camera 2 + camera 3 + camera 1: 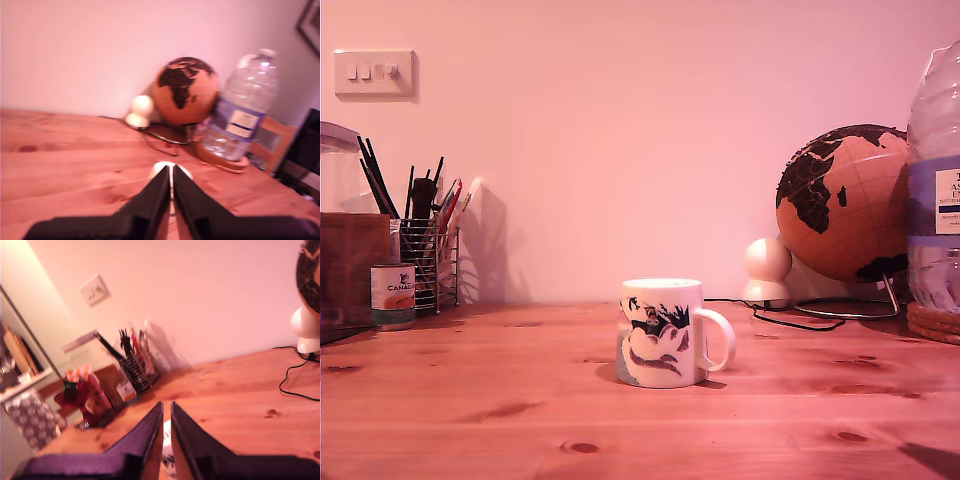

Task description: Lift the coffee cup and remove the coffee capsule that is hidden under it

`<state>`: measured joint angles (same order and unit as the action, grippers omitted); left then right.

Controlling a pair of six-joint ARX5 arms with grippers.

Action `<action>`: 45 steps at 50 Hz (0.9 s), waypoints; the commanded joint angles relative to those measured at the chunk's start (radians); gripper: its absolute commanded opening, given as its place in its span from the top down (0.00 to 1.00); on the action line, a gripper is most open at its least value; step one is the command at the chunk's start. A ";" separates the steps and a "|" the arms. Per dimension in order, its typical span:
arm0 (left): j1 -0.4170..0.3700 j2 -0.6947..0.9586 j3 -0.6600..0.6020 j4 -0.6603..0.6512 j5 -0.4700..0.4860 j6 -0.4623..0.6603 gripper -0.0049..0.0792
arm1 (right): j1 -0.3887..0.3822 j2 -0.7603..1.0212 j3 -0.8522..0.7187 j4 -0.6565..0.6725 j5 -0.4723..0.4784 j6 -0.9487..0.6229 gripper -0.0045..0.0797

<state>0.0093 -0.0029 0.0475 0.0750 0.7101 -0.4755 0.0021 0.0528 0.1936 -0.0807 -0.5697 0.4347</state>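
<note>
Wooden table [470, 400], pink wall [620, 120]; coffee cup [662, 332] centred; both grippers' jaws nearly closed, empty.

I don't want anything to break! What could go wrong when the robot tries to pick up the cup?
My first gripper and my second gripper both look almost shut, so they would need to open first or they might bump the coffee cup and tip it. The mug is smooth and could slip. The capsule isn't visible, so it might roll across the table once the cup lifts.
</note>
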 commanded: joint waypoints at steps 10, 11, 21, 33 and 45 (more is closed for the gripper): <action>-0.045 0.065 0.063 -0.003 0.054 -0.014 0.97 | 0.090 0.247 0.181 -0.145 -0.004 -0.123 0.88; -0.050 0.074 0.068 -0.003 0.055 -0.014 0.97 | 0.099 0.275 0.200 -0.158 -0.003 -0.134 0.88; -0.102 0.216 0.109 -0.032 0.094 0.092 0.97 | 0.206 0.574 0.385 -0.247 0.010 -0.204 0.84; -0.158 0.377 0.120 -0.029 0.082 0.163 0.97 | 0.336 0.906 0.582 -0.298 0.089 -0.288 0.69; -0.204 0.415 0.120 -0.013 0.045 0.189 0.97 | 0.420 1.176 0.786 -0.458 0.243 -0.429 0.62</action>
<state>-0.1864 0.4091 0.1612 0.0505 0.7650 -0.2989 0.4118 1.1912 0.9466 -0.5171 -0.3527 0.0349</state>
